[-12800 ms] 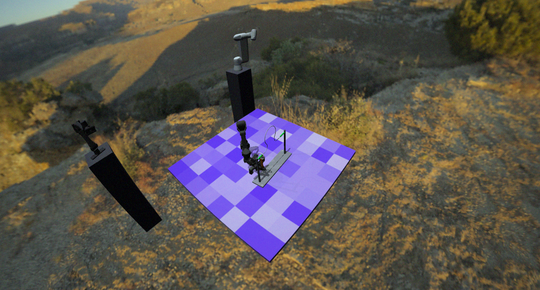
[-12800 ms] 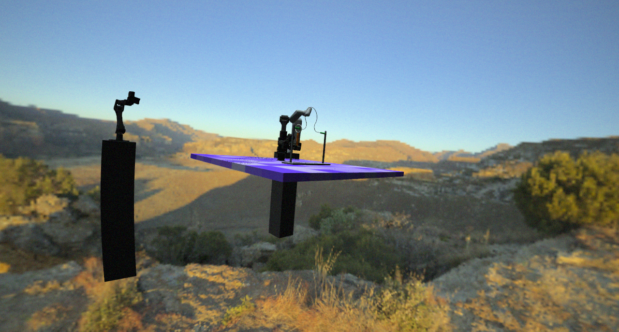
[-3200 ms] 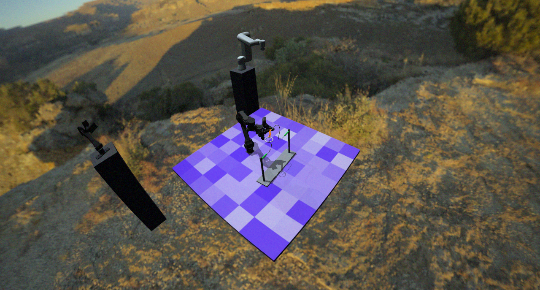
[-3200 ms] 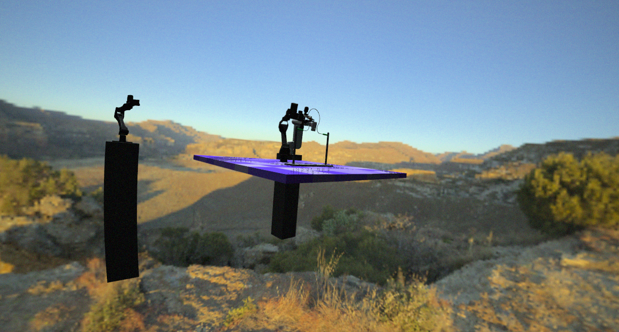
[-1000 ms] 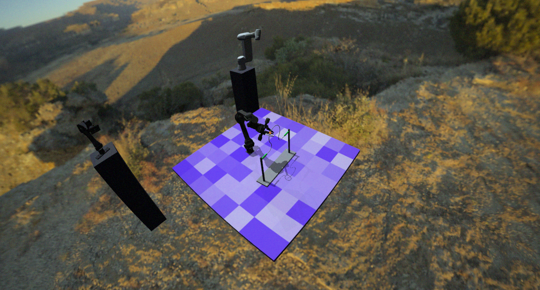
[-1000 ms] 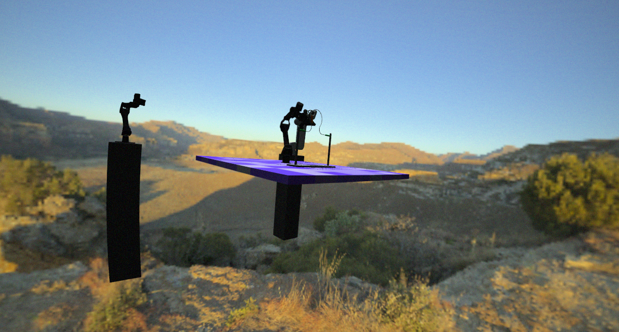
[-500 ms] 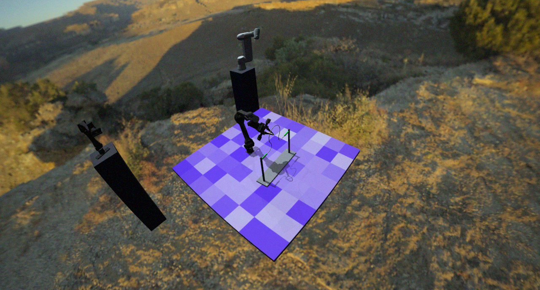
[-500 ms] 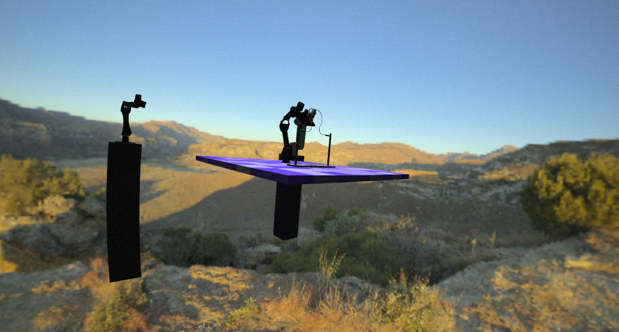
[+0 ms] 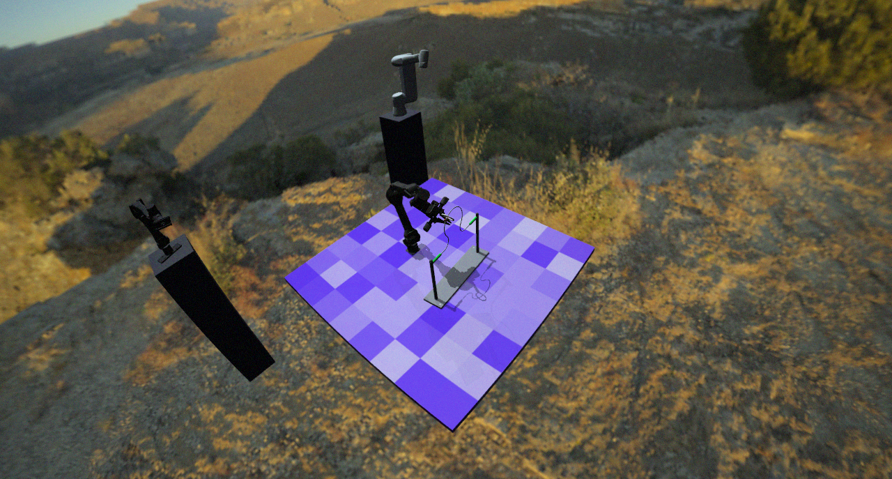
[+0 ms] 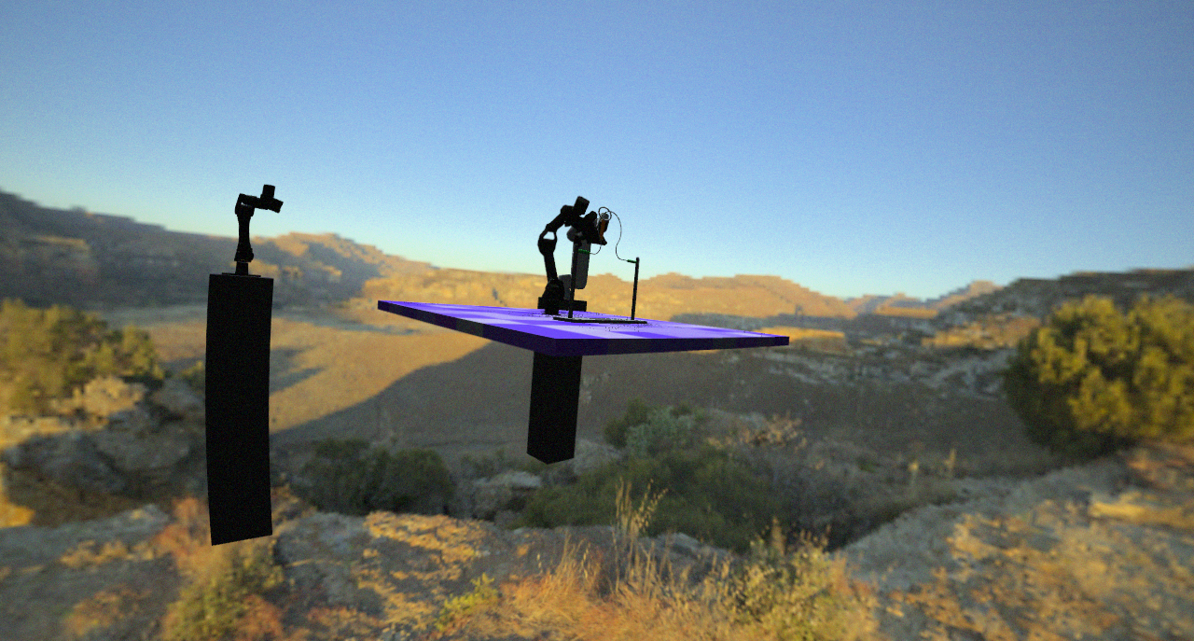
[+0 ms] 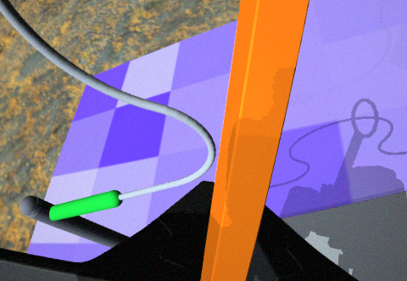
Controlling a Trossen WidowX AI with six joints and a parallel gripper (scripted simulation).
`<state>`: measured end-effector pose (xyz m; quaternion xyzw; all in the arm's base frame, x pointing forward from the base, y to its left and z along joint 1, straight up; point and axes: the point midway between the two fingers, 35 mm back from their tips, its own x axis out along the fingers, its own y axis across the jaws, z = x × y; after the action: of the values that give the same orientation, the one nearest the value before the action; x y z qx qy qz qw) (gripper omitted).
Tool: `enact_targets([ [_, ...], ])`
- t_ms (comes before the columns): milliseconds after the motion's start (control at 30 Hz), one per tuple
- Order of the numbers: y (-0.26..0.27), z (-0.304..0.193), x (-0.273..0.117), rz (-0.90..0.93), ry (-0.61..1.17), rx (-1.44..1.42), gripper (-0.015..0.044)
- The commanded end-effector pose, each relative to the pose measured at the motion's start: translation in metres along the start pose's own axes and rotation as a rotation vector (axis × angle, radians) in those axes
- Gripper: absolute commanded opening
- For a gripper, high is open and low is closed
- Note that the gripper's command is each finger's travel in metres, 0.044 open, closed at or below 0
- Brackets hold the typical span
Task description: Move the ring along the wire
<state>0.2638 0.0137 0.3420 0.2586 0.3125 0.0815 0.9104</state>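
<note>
My gripper (image 9: 447, 219) (image 11: 220, 195) is shut on the orange handle (image 10: 603, 230) (image 11: 259, 81), high above the base plate. The ring is outside the wrist view and too small in the top and exterior views to place exactly. Its shadow in the wrist view crosses the wire's shadow. The thin grey wire (image 11: 148, 105) curves left of the handle, with a narrow gap in the picture between its bend and the handle. One green part (image 9: 436, 257) is by the near post (image 9: 433, 279); the other green part (image 9: 473, 221) is by the far post (image 9: 477, 233). A green part (image 11: 85, 205) also shows in the wrist view.
The grey base plate (image 9: 444, 292) (image 11: 369, 234) carries both posts on the purple checkered table (image 9: 451, 389) (image 10: 668, 344). A second black arm (image 9: 149, 217) (image 10: 243, 224) stands on a pedestal at the left. A grey arm (image 9: 408, 79) stands on another pedestal behind the table.
</note>
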Motion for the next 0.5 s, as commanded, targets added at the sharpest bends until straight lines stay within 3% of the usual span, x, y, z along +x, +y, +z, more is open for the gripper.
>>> enact_targets([
  [0, -0.0015, 0.0015, -0.0014, -0.036, -0.015, -0.059, -0.0150],
  [467, -0.0094, 0.0025, -0.0011, -0.143, -0.039, -0.213, -0.0150],
])
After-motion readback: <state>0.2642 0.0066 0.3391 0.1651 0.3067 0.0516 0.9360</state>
